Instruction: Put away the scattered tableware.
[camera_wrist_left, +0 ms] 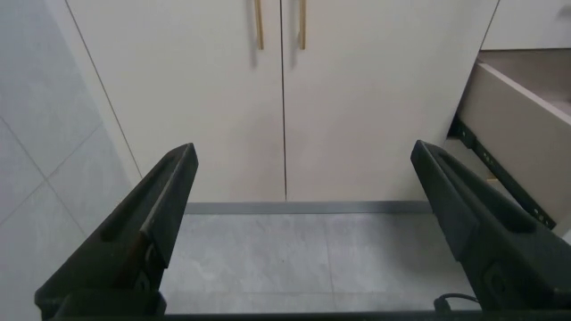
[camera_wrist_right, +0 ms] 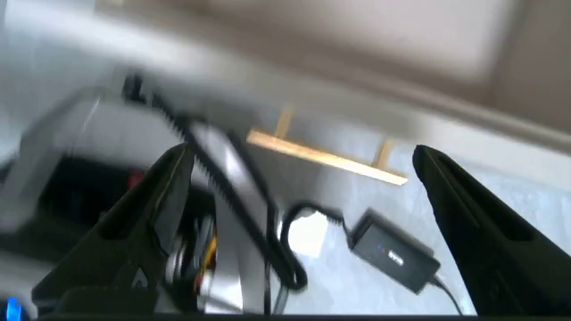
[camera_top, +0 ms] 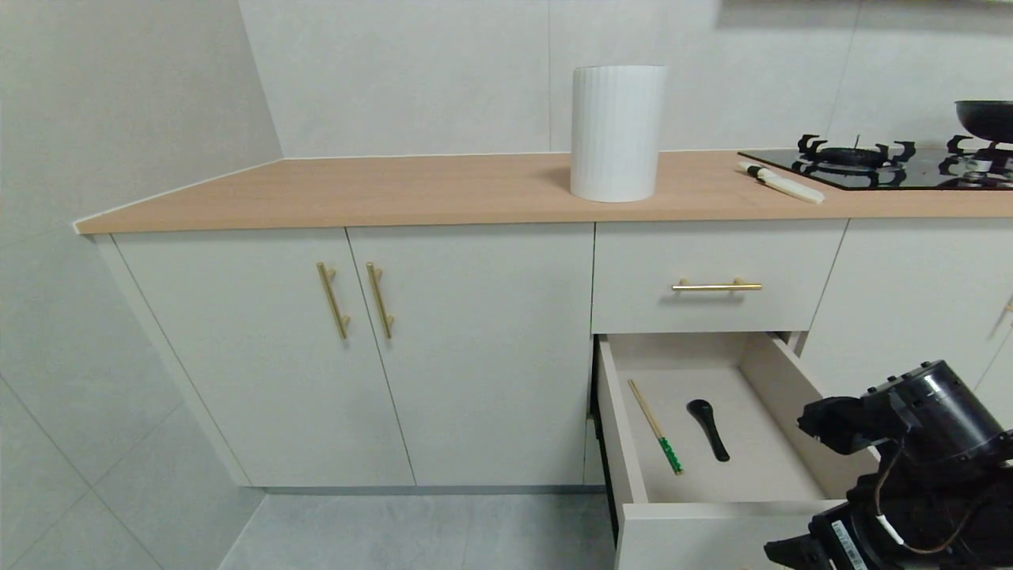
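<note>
Head view, worktop (camera_top: 396,190): carried a white ribbed canister (camera_top: 617,131).
Drawer (camera_top: 779,380): stood pulled open below the worktop.
Left gripper (camera_wrist_left: 303,156): jaws spread wide, holding nothing.
Right gripper (camera_wrist_right: 303,160): jaws spread wide, empty.
Chopsticks (camera_top: 655,427): lay inside the drawer.
Spoon (camera_top: 708,429): black, lay near them, not touching.

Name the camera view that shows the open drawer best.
The head view: the open drawer shows its whole inside, with chopsticks and a black spoon. The left wrist view catches just its side wall. The right wrist view gives a gold handle, perhaps its own.
</note>
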